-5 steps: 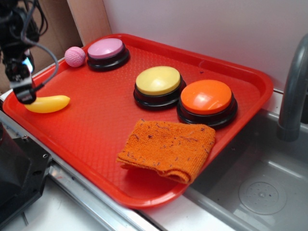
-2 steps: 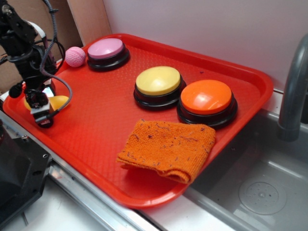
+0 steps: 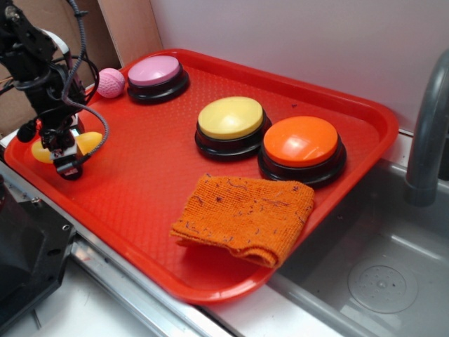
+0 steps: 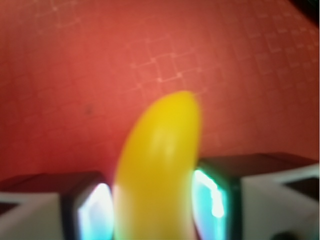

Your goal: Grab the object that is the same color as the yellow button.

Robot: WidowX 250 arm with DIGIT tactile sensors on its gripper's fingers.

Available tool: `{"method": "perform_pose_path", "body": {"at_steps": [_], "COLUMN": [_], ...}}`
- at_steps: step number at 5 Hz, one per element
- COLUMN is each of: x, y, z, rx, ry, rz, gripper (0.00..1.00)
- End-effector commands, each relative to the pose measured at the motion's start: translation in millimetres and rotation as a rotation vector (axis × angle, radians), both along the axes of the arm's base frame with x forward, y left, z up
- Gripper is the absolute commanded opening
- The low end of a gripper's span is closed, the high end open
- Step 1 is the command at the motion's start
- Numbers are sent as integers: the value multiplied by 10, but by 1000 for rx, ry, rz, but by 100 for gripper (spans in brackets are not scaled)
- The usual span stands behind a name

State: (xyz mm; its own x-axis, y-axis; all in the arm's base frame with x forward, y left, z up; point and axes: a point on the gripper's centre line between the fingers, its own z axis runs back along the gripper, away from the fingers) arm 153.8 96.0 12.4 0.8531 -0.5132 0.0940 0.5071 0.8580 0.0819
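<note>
So the toy banana [image 3: 90, 142] is sitting at the near-left corner of the red tray [image 3: 140, 203], and the gripper [image 3: 64, 151] is right down on top of it. In the exterior view the arm covers the middle of the banana, so you only see yellow poking out either side of the black fingers. The wrist view is way more useful: the banana [image 4: 160, 165] runs straight up the middle of the frame with one finger pad [image 4: 92, 210] on its left and the other on its right. The jaws look closed in around it, both pads hard against the yellow with no red tray showing between pad and banana, though it's blurry enough that I can't swear how firm the pinch is. Makes sense to go across the narrow width like that, since it's glossy and curved and would probably squirt out if grabbed lengthwise. It's the right pick too: the yellow button [image 3: 231, 118] in the middle of the tray matches it, while the pink ball [image 3: 110, 82] by the pink button [image 3: 156, 71] and the orange button [image 3: 302, 141] obviously don't. The orange cloth [image 3: 245, 214] is well apart toward the front, so nothing's crowding the grab. My guess is it's basically at the squeeze stage, with the lift not yet done, as the banana seems to be resting on the tray.
</note>
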Motion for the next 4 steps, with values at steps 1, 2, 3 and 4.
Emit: {"method": "perform_pose_path", "body": {"at_steps": [1,2,3,4], "x": [157,247,360,462], "y": [-173,-377,-658,-916], "z": [464,865,1204,1430], "rx": [17,-3,-48,-56], "ry": [43,61,60,45], "rz": [73,203,304,333], "gripper": [0,0,0,0]}}
